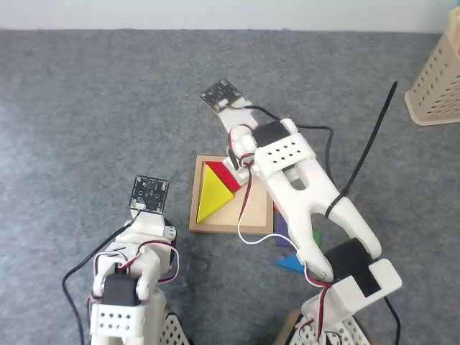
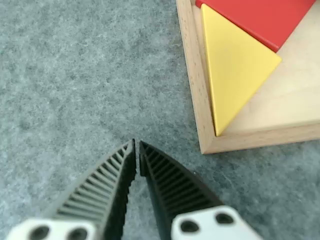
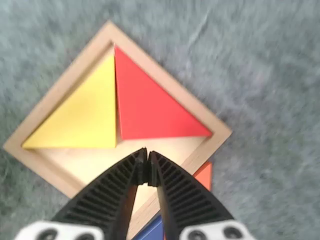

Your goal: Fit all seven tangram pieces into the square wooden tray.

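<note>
Nearest the lens in the left wrist view, the left end effector (image 2: 136, 145) sits over the grey felt worktop (image 2: 65, 75); its ribbed fingers (image 2: 105, 190) lie together with only a hairline gap at the tips and nothing between them; it is just outside one corner of the square wooden tray (image 2: 190, 75), not touching it.

We note the right end effector (image 3: 147, 152) above the tray (image 3: 167, 85); its fingers (image 3: 110, 195) are also pressed together and grip nothing; the tips hang over the bare tray floor, just beside one edge of the red triangle (image 3: 147, 105).

Two pieces lie flat inside the tray (image 1: 230, 228): the yellow triangle (image 1: 212, 194) against one side wall, and the red triangle (image 1: 224, 175) against the adjoining wall; the two meet edge to edge (image 3: 82, 115); the left wrist view gives the same pairing, yellow (image 2: 232, 65) beside red (image 2: 260, 17); the rest of the tray floor is bare wood.

Outside the tray, we see an orange-red piece (image 3: 204, 175) just beside the rim and a dark blue piece (image 3: 154, 229) near it; in the high view a light blue triangle (image 1: 291, 263) lies on the worktop beneath the right arm, near the tray but apart from it.

A beige perforated block (image 1: 438, 79) stands at the far edge, well apart.
</note>
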You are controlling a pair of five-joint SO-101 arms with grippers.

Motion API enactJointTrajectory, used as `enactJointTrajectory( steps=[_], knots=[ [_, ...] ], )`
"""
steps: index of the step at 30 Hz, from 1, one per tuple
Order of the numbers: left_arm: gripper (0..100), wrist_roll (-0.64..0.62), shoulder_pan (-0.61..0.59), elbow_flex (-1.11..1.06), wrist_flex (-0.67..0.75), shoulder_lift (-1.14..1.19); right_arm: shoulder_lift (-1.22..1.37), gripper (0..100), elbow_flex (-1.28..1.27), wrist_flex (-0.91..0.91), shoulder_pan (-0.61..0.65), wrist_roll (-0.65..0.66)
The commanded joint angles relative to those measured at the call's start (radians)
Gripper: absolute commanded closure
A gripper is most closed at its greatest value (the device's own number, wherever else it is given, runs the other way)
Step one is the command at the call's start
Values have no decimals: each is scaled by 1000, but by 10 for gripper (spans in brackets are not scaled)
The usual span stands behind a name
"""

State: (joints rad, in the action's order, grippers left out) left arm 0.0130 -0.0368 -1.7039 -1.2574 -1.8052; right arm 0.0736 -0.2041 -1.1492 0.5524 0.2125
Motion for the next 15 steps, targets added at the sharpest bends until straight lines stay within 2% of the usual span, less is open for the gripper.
enactJointTrajectory(
  steps=[1, 5, 15],
  knots=[
    [988, -6, -5, 19, -6, -21, -51, 992, -60, 56, 56, 23],
    [988, -6, -5, 19, -6, -21, -8, 992, -103, 134, 119, 23],
    [988, -6, -5, 19, -6, -21, 162, 992, -3, 162, 117, 23]
  ],
)
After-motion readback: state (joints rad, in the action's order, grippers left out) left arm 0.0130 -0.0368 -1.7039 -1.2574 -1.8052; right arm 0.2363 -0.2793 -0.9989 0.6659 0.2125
